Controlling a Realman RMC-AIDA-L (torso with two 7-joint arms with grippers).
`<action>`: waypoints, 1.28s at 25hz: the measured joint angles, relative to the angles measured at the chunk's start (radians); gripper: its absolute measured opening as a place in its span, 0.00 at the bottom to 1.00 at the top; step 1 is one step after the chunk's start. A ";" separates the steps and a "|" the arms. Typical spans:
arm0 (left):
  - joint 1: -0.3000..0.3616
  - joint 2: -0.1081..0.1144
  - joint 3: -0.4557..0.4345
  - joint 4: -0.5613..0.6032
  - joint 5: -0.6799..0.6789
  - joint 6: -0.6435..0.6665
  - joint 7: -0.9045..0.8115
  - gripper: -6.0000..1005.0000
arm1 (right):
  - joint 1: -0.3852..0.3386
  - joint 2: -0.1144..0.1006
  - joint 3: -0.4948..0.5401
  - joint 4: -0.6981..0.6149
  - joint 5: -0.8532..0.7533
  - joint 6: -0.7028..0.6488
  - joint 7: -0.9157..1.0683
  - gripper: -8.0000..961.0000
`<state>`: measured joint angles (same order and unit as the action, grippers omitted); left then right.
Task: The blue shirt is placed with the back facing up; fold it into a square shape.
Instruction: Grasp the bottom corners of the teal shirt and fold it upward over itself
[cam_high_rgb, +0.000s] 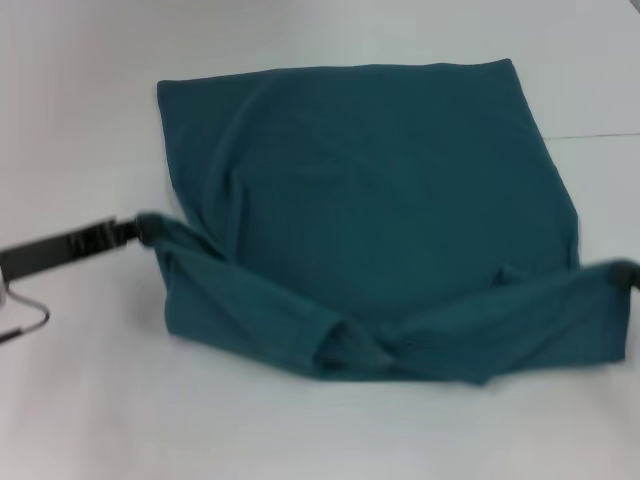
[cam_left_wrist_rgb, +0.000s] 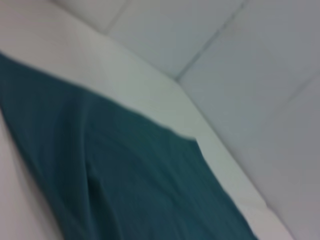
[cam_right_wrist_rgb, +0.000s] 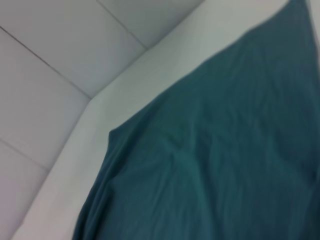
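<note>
White table (cam_high_rgb: 90, 420) across the head view, blue shirt (cam_high_rgb: 370, 190) spread plain-side up at centre. Near edge lifted and gathered toward the middle, likely for folding the sleeves or near part inward. Left tool (cam_high_rgb: 140, 228) clamped on the fabric's left corner; right tool (cam_high_rgb: 622, 272) at the right corner, closed on cloth it seems.

Left wrist view: shirt (cam_left_wrist_rgb: 125, 175) slanting over the pale table edge (cam_left_wrist_rgb: 165, 100), tiled floor (cam_left_wrist_rgb: 240, 75) beyond.

Right wrist view: same cloth (cam_right_wrist_rgb: 215, 160), table rim (cam_right_wrist_rgb: 90, 130), tiled floor (cam_right_wrist_rgb: 45, 100).
</note>
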<state>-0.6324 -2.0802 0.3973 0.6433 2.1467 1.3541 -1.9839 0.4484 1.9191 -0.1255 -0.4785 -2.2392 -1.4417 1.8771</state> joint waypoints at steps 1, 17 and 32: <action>-0.017 0.002 0.000 -0.014 -0.028 -0.034 0.000 0.01 | 0.018 -0.002 -0.001 0.000 0.000 0.022 0.001 0.04; -0.146 -0.022 0.012 -0.136 -0.198 -0.389 0.102 0.01 | 0.249 0.004 -0.121 0.006 0.002 0.460 0.010 0.04; -0.218 -0.054 0.014 -0.172 -0.312 -0.566 0.230 0.01 | 0.310 0.017 -0.171 0.043 0.027 0.644 -0.026 0.04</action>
<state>-0.8500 -2.1339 0.4110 0.4718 1.8348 0.7881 -1.7541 0.7580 1.9360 -0.2961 -0.4356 -2.2124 -0.7981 1.8511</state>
